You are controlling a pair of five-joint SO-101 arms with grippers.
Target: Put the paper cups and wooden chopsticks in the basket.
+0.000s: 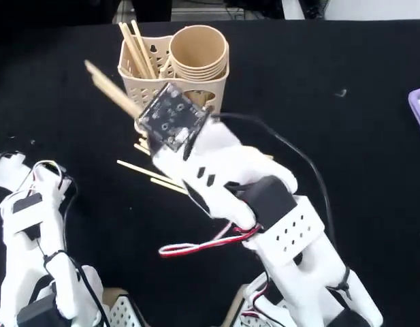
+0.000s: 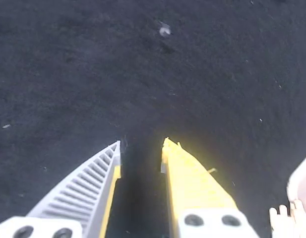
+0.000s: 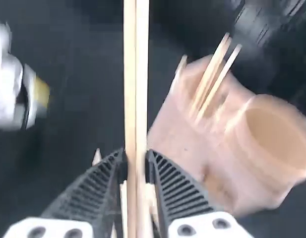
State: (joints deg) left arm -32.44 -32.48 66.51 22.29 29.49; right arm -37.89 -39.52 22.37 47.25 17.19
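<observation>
Well, black cloth (image 1: 346, 170) covers the whole table, and a purple thing (image 1: 419, 105) pokes in at the edge far to the right of the basket (image 1: 170, 82). From the high view, stacked paper cups (image 1: 199, 51) and several standing chopsticks (image 1: 136, 48) are in the basket, while loose chopsticks (image 1: 150, 174) lie on the cloth just in front of it. My right wrist view adds the grip: my right gripper (image 3: 135, 156) is clenched on a chopstick pair (image 3: 135, 74) just beside the basket. My left gripper (image 2: 141, 144) hangs well apart from the basket, jaws parted and empty, over the cloth.
</observation>
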